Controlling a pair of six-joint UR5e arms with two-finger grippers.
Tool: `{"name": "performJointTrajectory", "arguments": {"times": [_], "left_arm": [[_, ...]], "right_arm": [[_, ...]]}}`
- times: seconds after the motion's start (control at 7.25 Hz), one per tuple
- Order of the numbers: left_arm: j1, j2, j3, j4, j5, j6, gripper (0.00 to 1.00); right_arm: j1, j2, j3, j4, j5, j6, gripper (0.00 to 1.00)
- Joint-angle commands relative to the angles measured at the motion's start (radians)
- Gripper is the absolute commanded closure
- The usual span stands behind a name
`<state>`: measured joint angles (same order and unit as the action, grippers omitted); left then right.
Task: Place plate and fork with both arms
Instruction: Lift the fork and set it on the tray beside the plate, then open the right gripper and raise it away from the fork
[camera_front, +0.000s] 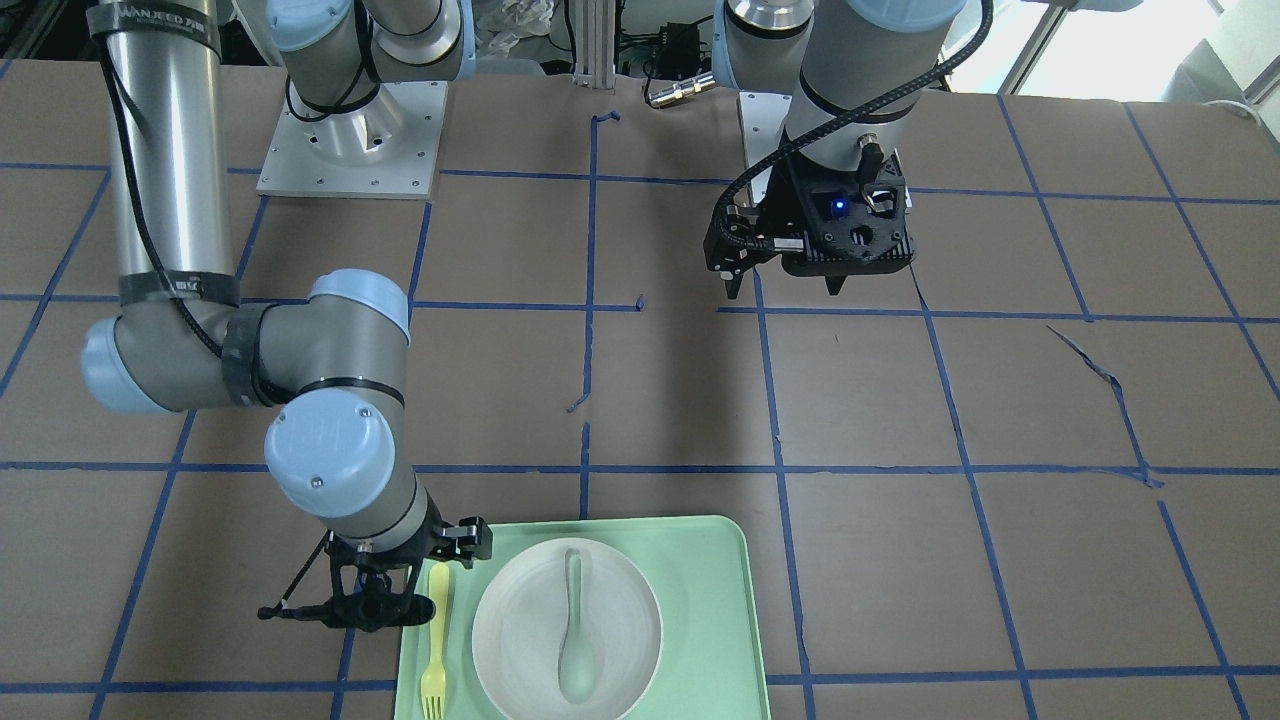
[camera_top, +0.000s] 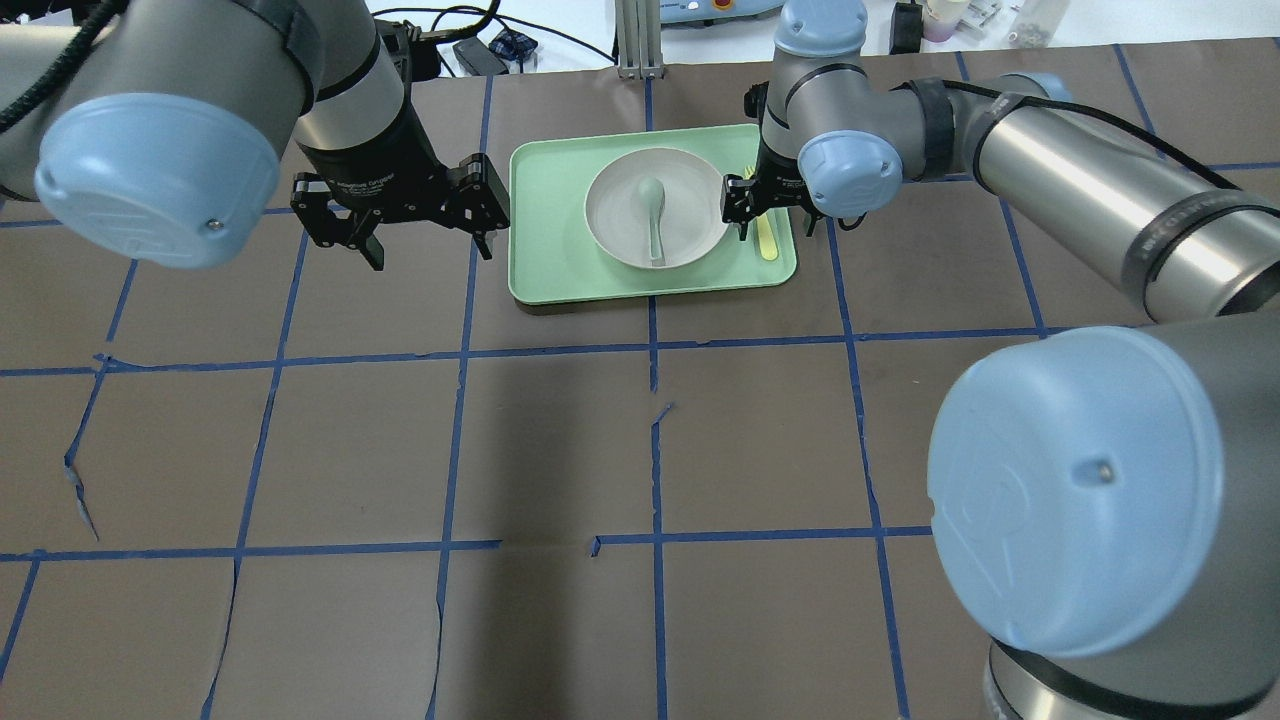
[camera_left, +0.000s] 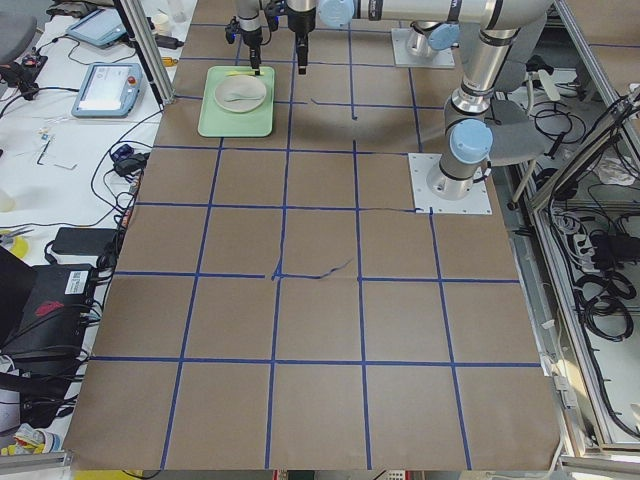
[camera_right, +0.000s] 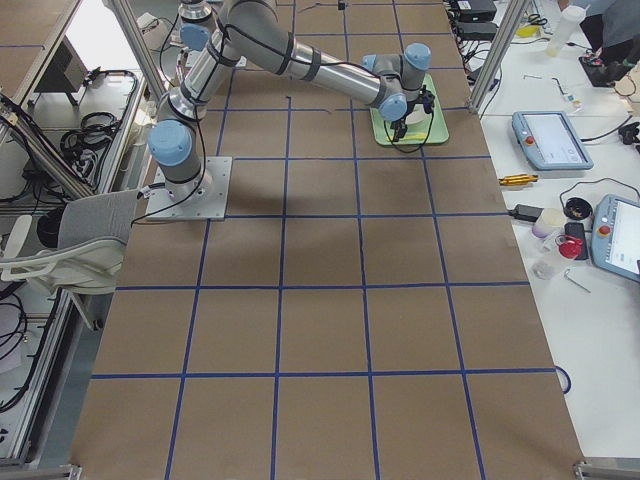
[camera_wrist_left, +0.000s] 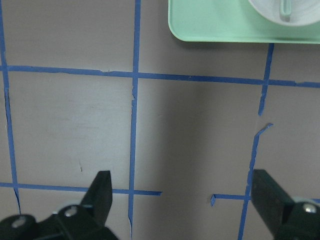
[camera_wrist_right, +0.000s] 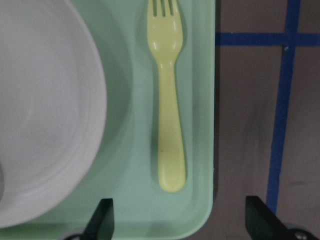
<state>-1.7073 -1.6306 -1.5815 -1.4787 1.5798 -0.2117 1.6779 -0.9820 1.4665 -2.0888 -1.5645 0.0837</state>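
The off-white plate (camera_front: 510, 620) sits on a mint-green tray (camera_front: 710, 600) with a grey-green spoon (camera_front: 575, 630) lying in it. The pale-yellow fork (camera_front: 436, 640) lies flat on the tray beside the plate. My right gripper (camera_front: 415, 572) hangs open just above the fork's handle end. In the right wrist view the fork (camera_wrist_right: 167, 100) lies ahead between the open fingers, with the plate (camera_wrist_right: 40, 110) to its left. My left gripper (camera_top: 430, 245) is open and empty over bare table beside the tray (camera_top: 545, 250). It stands clear of the plate (camera_top: 690, 200).
The table is brown paper with a blue tape grid. The left wrist view shows the tray's near corner (camera_wrist_left: 240, 25) ahead and bare table below. The two arm bases (camera_front: 350, 140) stand at the robot's side. Monitors and cables lie off the table's far edge.
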Motion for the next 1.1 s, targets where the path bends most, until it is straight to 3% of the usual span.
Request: {"name": "performJointTrajectory", "arguments": {"times": [0.0, 0.14, 0.41, 0.69, 0.97], "left_arm": [[0.000, 0.002, 0.000, 0.000, 0.002, 0.000, 0.00], [0.000, 0.002, -0.002, -0.002, 0.002, 0.000, 0.00], [-0.002, 0.002, -0.002, -0.002, 0.003, 0.000, 0.00], [-0.002, 0.002, -0.002, -0.003, 0.006, 0.000, 0.00], [-0.002, 0.002, -0.002, -0.003, 0.006, 0.000, 0.00]], "right_arm": [[-0.006, -0.203, 0.100, 0.046, -0.008, 0.007, 0.00], [-0.010, -0.295, 0.092, 0.231, -0.008, 0.013, 0.00], [-0.012, -0.479, 0.116, 0.358, -0.012, 0.017, 0.00], [-0.012, -0.579, 0.178, 0.356, -0.014, 0.014, 0.00], [-0.009, -0.590, 0.202, 0.325, -0.014, 0.016, 0.00]]}}
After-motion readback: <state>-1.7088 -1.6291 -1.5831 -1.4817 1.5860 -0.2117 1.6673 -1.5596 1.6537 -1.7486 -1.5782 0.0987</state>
